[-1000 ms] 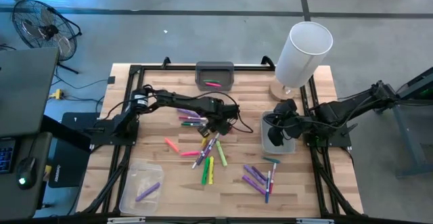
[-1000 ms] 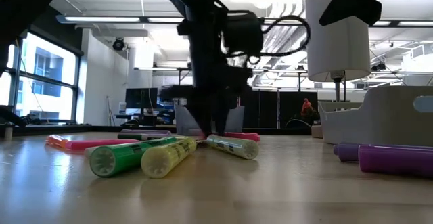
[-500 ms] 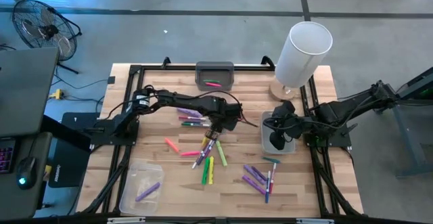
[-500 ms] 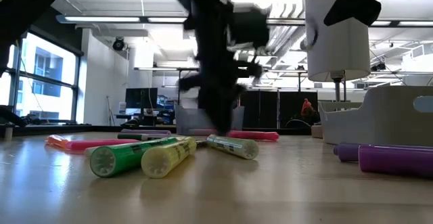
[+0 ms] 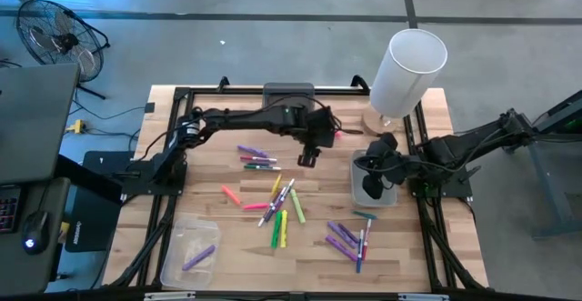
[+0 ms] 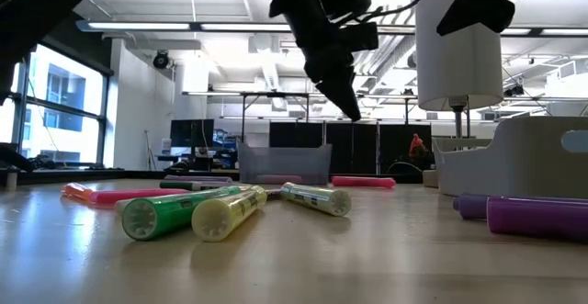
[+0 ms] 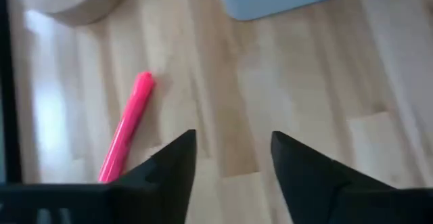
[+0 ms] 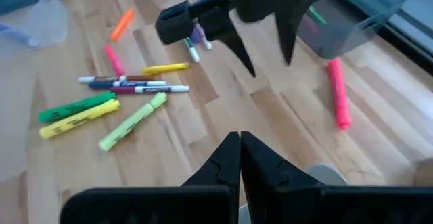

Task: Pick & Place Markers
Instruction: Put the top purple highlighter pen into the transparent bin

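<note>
Markers (image 5: pixel 277 201) in green, yellow, pink and purple lie scattered on the wooden table; more purple ones (image 5: pixel 346 237) lie toward the near right. One pink marker (image 5: pixel 344 134) lies flat by itself near the lamp base, and shows in the left wrist view (image 7: pixel 127 128) and the right wrist view (image 8: pixel 338 92). My left gripper (image 5: pixel 309 158) hangs open in the air above the table, beside that pink marker (image 6: pixel 363 182), with nothing between its fingers (image 7: pixel 233 139). My right gripper (image 5: pixel 368 190) is shut (image 8: pixel 239 139) and waits over the right grey tray.
A grey tray (image 5: pixel 288 90) sits at the far edge, partly under my left arm. Another grey tray (image 5: pixel 389 196) stands on the right. A clear tray (image 5: pixel 177 246) holding a purple marker sits near left. A white lamp shade (image 5: pixel 405 69) on a round wooden base (image 5: pixel 373 121) stands far right.
My left gripper has risen from among the markers in the middle of the table and moved toward the far right, toward the lamp base. A pink marker has travelled the same way across the table and now lies apart from the cluster.
</note>
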Controlling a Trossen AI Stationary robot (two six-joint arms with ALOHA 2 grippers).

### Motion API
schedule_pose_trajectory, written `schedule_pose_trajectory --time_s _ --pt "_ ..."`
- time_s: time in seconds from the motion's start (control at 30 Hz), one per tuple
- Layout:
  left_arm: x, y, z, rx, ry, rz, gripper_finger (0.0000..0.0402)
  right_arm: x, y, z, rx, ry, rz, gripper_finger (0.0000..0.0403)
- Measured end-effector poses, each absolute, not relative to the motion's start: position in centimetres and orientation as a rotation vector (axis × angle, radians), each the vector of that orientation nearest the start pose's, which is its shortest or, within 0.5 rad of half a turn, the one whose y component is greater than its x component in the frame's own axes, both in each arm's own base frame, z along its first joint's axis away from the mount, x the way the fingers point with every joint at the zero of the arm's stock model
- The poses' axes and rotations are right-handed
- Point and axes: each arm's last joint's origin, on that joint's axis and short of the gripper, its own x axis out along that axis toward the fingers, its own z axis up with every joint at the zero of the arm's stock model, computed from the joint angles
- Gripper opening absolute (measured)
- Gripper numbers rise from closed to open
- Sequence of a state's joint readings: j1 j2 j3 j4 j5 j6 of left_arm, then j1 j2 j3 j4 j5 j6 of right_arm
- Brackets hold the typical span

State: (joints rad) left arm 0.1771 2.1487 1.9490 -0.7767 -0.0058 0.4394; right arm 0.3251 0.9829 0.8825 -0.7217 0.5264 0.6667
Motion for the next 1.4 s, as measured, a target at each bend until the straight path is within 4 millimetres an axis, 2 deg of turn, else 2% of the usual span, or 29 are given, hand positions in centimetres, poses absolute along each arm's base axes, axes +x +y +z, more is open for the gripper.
schedule_pose_trajectory --time_s 0.13,0.27,0.33,0.43,0.53,0.63,0.73,0.8,0.9,0.97,1.03,1.07,1.13,1.2,1.33,1.4 --pt "46.3 8.7 25.5 0.267 0.99 -0.004 0.0231 18.2 3.9 29.1 0.307 0.637 -0.465 0.0" --pt "45.1 8.2 26.5 0.112 1.027 0.016 0.0235 18.3 3.3 29.1 0.317 0.634 -0.496 0.0" --pt "45.0 8.1 27.1 0.057 1.009 -0.006 0.0226 18.4 3.1 29.1 0.306 0.636 -0.501 0.0" --pt "44.0 7.8 26.7 -0.023 1.098 -0.051 0.0204 18.5 2.9 29.1 0.296 0.642 -0.497 0.0" --pt "43.7 7.5 27.3 -0.082 1.081 -0.03 0.0174 18.5 2.7 29.1 0.296 0.65 -0.488 0.0" --pt "42.6 6.6 26.8 -0.144 1.136 0.006 0.0134 18.5 2.8 29.0 0.302 0.659 -0.472 0.0" --pt "42.4 5.0 26.0 -0.174 1.125 0.037 0.0084 18.5 2.9 29.0 0.314 0.674 -0.442 0.0" --pt "40.9 3.5 25.6 -0.196 1.186 0.05 0.0047 18.5 3.0 29.0 0.322 0.687 -0.423 0.0" --pt "40.9 0.9 25.2 -0.224 1.109 0.05 0.0008 18.5 3.0 28.9 0.309 0.705 -0.393 0.0" --pt "39.3 -1.0 24.2 -0.248 1.192 0.08 0.0012 18.5 3.1 28.9 0.3 0.715 -0.373 0.0" --pt "39.6 -3.0 23.7 -0.273 1.125 0.088 0.0015 18.5 3.1 28.9 0.287 0.724 -0.353 0.0" --pt "39.2 -3.9 23.3 -0.284 1.133 0.101 0.0013 18.5 3.1 28.9 0.28 0.728 -0.346 0.0" --pt "37.0 -5.8 23.0 -0.282 1.21 0.115 0.0004 18.5 3.1 28.8 0.271 0.73 -0.343 0.0" --pt "36.5 -7.5 23.1 -0.3 1.145 0.11 0.0003 18.5 3.1 28.5 0.267 0.739 -0.344 0.0" --pt "32.5 -9.5 22.5 -0.298 1.194 0.171 0.0001 18.7 3.3 27.5 0.337 0.736 -0.316 0.0" --pt "31.1 -9.9 23.0 -0.33 1.123 0.189 0.0001 18.9 3.6 26.9 0.409 0.741 -0.252 0.0"
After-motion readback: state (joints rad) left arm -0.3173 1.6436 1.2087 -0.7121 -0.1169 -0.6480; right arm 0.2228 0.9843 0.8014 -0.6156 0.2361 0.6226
